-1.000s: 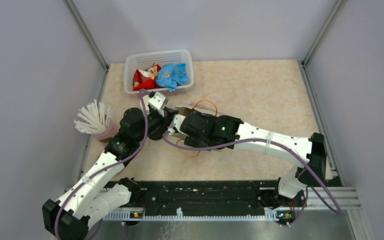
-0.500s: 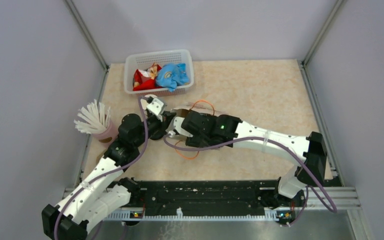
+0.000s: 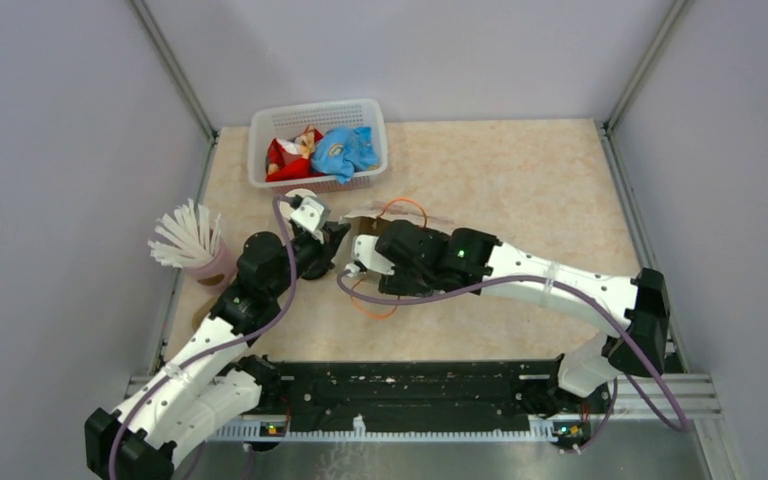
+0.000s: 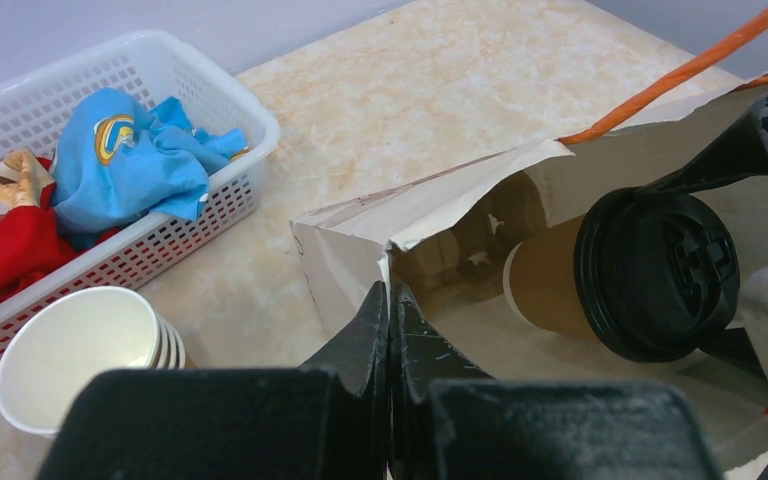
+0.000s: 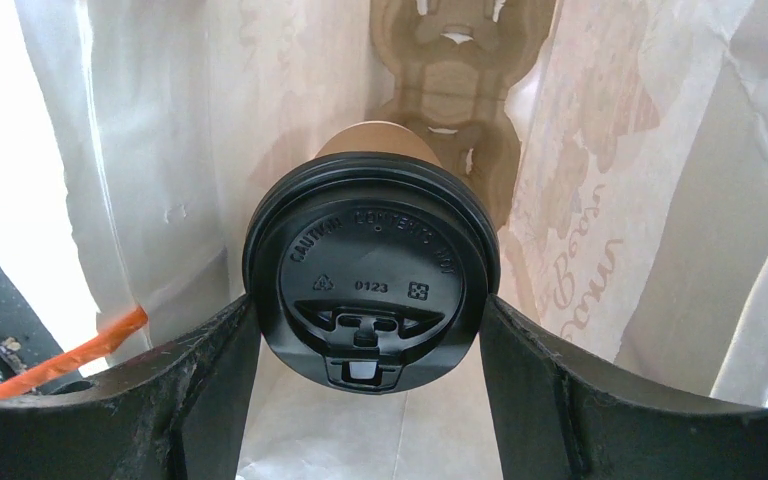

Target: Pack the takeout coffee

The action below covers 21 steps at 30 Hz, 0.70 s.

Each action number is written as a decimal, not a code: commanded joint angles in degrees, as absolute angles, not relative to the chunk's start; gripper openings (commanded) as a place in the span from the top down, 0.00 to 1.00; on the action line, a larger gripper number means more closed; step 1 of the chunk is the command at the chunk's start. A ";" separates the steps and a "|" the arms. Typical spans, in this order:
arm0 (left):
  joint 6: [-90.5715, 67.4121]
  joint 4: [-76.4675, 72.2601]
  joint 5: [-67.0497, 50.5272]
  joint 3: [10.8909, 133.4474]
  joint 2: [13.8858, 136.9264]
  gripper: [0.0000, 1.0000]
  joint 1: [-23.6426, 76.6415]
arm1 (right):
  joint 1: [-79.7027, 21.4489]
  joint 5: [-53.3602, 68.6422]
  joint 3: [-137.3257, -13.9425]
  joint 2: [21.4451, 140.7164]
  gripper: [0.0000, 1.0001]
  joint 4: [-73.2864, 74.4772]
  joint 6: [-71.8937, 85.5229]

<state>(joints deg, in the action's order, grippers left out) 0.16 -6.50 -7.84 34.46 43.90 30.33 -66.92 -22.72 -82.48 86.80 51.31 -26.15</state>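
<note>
The takeout coffee (image 5: 370, 260), a brown paper cup with a black lid, is held tilted inside the open mouth of a white paper bag (image 5: 610, 200). My right gripper (image 5: 365, 300) is closed on the lid, its fingertips (image 5: 230, 330) touching the rim on both sides. In the left wrist view the coffee (image 4: 650, 270) shows within the bag (image 4: 350, 225). My left gripper (image 4: 390, 300) is shut on the bag's left edge and holds it open. In the top view both grippers, left (image 3: 338, 238) and right (image 3: 360, 262), meet at the bag (image 3: 430, 218).
A white basket (image 3: 260, 130) with red and blue cloths stands at the back left. A stack of lidless cups (image 4: 80, 350) stands beside it. A pink cup of white sticks (image 3: 185, 245) stands at the left edge. The bag's orange handles stick out from its rim.
My right arm has drawn back a little to the right. My left gripper has shifted slightly down and left, still holding the bag's edge.
</note>
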 commanded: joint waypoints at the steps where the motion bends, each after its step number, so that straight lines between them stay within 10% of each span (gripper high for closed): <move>1: 0.09 -11.32 -7.84 34.47 43.43 1.00 31.00 | -65.63 -23.42 -83.23 86.19 0.36 50.24 -29.13; 21: -3.75 -5.22 -10.66 34.05 42.30 1.00 32.05 | -61.51 -23.92 -71.16 82.05 0.36 34.93 -37.91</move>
